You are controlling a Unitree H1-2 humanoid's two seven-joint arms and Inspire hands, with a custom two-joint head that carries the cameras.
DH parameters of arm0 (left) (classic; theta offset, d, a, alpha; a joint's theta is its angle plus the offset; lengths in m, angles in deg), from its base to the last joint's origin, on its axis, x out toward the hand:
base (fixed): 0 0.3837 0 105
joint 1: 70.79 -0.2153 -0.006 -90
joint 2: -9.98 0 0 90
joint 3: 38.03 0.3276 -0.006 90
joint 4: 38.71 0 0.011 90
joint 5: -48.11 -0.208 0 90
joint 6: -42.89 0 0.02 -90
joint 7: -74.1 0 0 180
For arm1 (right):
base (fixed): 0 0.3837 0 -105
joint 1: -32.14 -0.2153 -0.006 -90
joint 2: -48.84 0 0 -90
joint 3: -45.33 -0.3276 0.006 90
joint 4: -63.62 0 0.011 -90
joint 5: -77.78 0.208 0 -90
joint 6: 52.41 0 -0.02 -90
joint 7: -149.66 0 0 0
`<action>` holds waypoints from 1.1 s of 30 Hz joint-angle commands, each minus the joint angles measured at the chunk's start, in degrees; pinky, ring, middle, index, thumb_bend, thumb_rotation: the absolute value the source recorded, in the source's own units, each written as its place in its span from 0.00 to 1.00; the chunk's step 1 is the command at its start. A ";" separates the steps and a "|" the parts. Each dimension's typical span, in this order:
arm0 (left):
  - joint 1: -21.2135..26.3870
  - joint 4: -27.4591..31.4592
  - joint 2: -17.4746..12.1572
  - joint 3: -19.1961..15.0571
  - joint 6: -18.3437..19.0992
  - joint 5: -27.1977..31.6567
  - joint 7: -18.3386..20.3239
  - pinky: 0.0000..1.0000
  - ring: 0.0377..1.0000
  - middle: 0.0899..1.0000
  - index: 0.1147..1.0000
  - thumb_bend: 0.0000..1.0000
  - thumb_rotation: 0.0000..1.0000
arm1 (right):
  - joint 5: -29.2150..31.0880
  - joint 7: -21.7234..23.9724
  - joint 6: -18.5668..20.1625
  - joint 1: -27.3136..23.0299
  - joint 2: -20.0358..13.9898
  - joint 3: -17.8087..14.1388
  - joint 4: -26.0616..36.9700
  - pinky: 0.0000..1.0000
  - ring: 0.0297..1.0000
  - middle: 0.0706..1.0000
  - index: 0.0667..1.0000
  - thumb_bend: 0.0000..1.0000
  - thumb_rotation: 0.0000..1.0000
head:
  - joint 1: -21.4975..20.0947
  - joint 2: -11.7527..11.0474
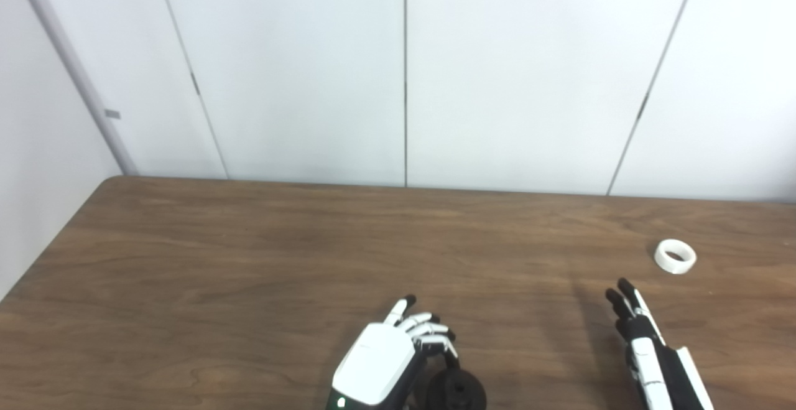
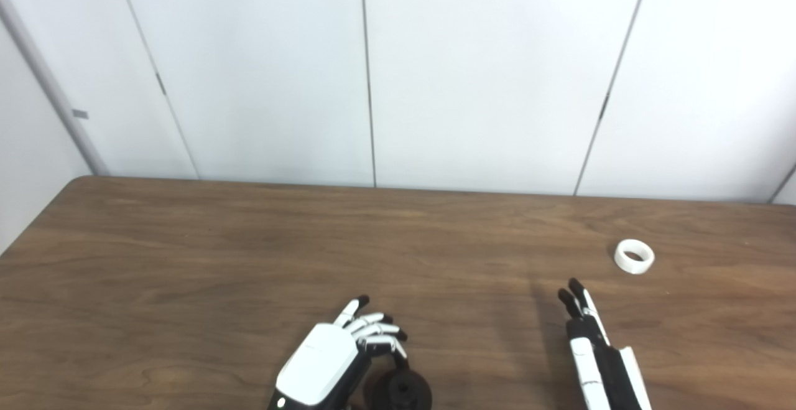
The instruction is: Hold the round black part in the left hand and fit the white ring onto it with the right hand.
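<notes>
- The wooden table (image 1: pixel 249 260) runs across the lower half of both views, with white wall panels (image 1: pixel 298 68) behind its far edge
- The left robot hand (image 1: pixel 398 354) is at the near edge of the table, back of the hand turned up, its fingers (image 1: pixel 429 329) curled downward
- The round black part (image 1: pixel 457 390) sits right beside the left robot hand, on its right, low at the bottom of the picture; it has a small hole in its top
- The curled fingertips of the left robot hand reach down to the top of the black part and appear to touch it; whether the hand truly grips it I cannot tell, since the palm hides the contact
- The right robot hand (image 2: pixel 591 335) is on the right side of the table, edge-on to the cameras, its fingers (image 2: pixel 575 295) stretched out straight and held close together, pointing away from the robot
- The right robot hand holds nothing
- The white ring (image 1: pixel 675 256) lies flat on the table near the right end, hole facing up, nothing inside it
- The ring is beyond the right robot hand's fingertips and a little to their right, clearly apart from them
- The ring and the black part are well apart, the ring far to the right and farther back on the table
</notes>
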 commanded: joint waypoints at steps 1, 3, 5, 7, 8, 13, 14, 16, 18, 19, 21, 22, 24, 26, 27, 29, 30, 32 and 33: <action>0.02 -0.25 0.27 -0.25 -2.44 -0.29 -2.70 1.00 0.84 0.74 0.42 0.52 0.05 | -0.05 -0.66 -0.44 1.23 1.09 0.31 3.01 1.00 0.98 0.94 0.96 0.55 1.00 | -0.41 0.60; -0.61 -0.87 0.37 -0.47 -3.25 0.08 -3.27 1.00 0.85 0.74 0.42 0.52 0.05 | -0.42 -0.83 0.22 1.22 1.27 0.50 3.61 1.00 0.98 0.94 0.96 0.56 1.00 | -1.14 1.28; -1.12 -1.23 0.40 -0.70 -3.98 0.40 -3.87 1.00 0.85 0.74 0.42 0.52 0.05 | -0.83 -1.10 1.00 1.19 1.50 0.73 4.29 1.00 0.98 0.94 0.96 0.57 1.00 | -1.61 1.77; -1.51 -1.69 0.25 -0.87 -4.66 0.21 -4.62 1.00 0.85 0.74 0.42 0.52 0.05 | -1.03 -1.36 1.48 1.13 1.68 0.95 4.82 1.00 0.98 0.94 0.96 0.57 1.00 | -2.47 2.83; -1.64 -2.26 0.19 -0.97 -5.11 0.04 -5.19 1.00 0.85 0.74 0.42 0.52 0.05 | -0.99 -1.51 1.53 1.06 1.75 0.98 4.86 1.00 0.97 0.94 0.95 0.57 1.00 | -2.47 2.83; -1.92 -3.98 -0.47 -1.20 -6.02 -1.46 -6.73 1.00 0.85 0.75 0.42 0.52 0.05 | -1.27 -2.21 2.25 0.63 1.81 1.30 5.69 1.00 0.96 0.93 0.94 0.57 1.00 | -3.50 4.36; -1.92 -4.28 -0.61 -1.22 -6.10 -1.86 -7.02 1.00 0.84 0.74 0.42 0.52 0.05 | -1.25 -2.27 2.23 0.53 1.73 1.32 5.75 1.00 0.96 0.93 0.94 0.57 1.00 | -3.50 4.36; -1.89 -4.75 -0.81 -1.40 -6.28 -2.34 -7.60 1.00 0.85 0.75 0.42 0.52 0.05 | -1.66 -2.52 2.51 0.19 1.64 1.35 5.97 1.00 0.96 0.92 0.93 0.57 1.00 | -4.03 5.07; -1.85 -5.21 -1.00 -1.60 -6.60 -2.38 -8.15 1.00 0.84 0.75 0.42 0.52 0.05 | -1.91 -2.65 2.95 -0.16 1.46 1.30 6.28 1.00 0.96 0.92 0.93 0.57 1.00 | -4.37 5.30; -1.80 -5.42 -1.09 -1.72 -6.75 -2.40 -8.33 1.00 0.85 0.75 0.42 0.52 0.05 | -2.03 -2.71 3.23 -0.35 1.35 1.22 6.50 1.00 0.96 0.92 0.92 0.56 1.00 | -4.58 5.56; -1.79 -5.55 -1.17 -2.06 -6.91 -2.26 -8.35 1.00 0.84 0.74 0.42 0.52 0.05 | -1.61 -2.72 4.00 -0.74 1.20 0.77 7.05 0.98 0.95 0.92 0.91 0.58 0.92 | -4.94 5.78; -1.79 -5.49 -1.21 -2.28 -6.93 -2.11 -8.23 1.00 0.84 0.74 0.42 0.52 0.05 | -1.37 -2.84 4.59 -1.02 1.23 0.40 7.38 0.98 0.95 0.92 0.91 0.58 0.92 | -5.19 5.87; -1.86 -5.35 -1.30 -2.75 -7.04 -1.76 -8.04 1.00 0.84 0.74 0.42 0.52 0.05 | -2.53 -3.70 6.30 -1.56 1.47 -0.15 8.29 0.91 0.93 0.91 0.87 0.60 0.77 | -6.03 6.07; -2.02 -5.38 -1.39 -3.16 -7.28 -1.51 -8.10 1.00 0.84 0.74 0.42 0.52 0.05 | -6.64 -4.86 7.50 -2.01 1.02 0.04 8.94 0.83 0.89 0.88 0.83 0.64 0.67 | -6.85 6.09; -2.12 -5.40 -1.44 -3.34 -7.38 -1.42 -8.14 1.00 0.84 0.74 0.42 0.52 0.05 | -7.89 -5.23 7.89 -2.25 0.77 0.02 9.23 0.84 0.88 0.87 0.81 0.64 0.62 | -7.13 6.11; -2.30 -5.49 -1.51 -3.61 -7.60 -1.21 -8.21 1.00 0.84 0.74 0.42 0.52 0.05 | -8.48 -5.45 8.15 -2.73 0.49 -0.32 9.61 0.84 0.87 0.86 0.79 0.64 0.47 | -8.06 6.11; -2.37 -5.76 -1.61 -3.72 -7.87 -1.22 -8.60 1.00 0.84 0.74 0.42 0.52 0.05 | -8.24 -5.48 8.49 -3.13 0.38 -0.76 9.81 0.84 0.87 0.85 0.78 0.64 0.44 | -8.82 6.09; -2.46 -6.15 -1.75 -3.86 -8.26 -1.16 -9.11 1.00 0.84 0.74 0.42 0.52 0.05 | -8.02 -5.42 8.93 -3.72 0.13 -1.42 10.04 0.85 0.87 0.84 0.76 0.66 0.33 | -9.16 6.08; -2.52 -6.33 -1.84 -3.90 -8.24 -1.21 -9.14 1.00 0.83 0.74 0.42 0.52 0.05 | -8.65 -5.57 9.11 -4.25 -0.37 -1.92 9.90 0.85 0.87 0.84 0.76 0.67 0.31 | -10.09 6.06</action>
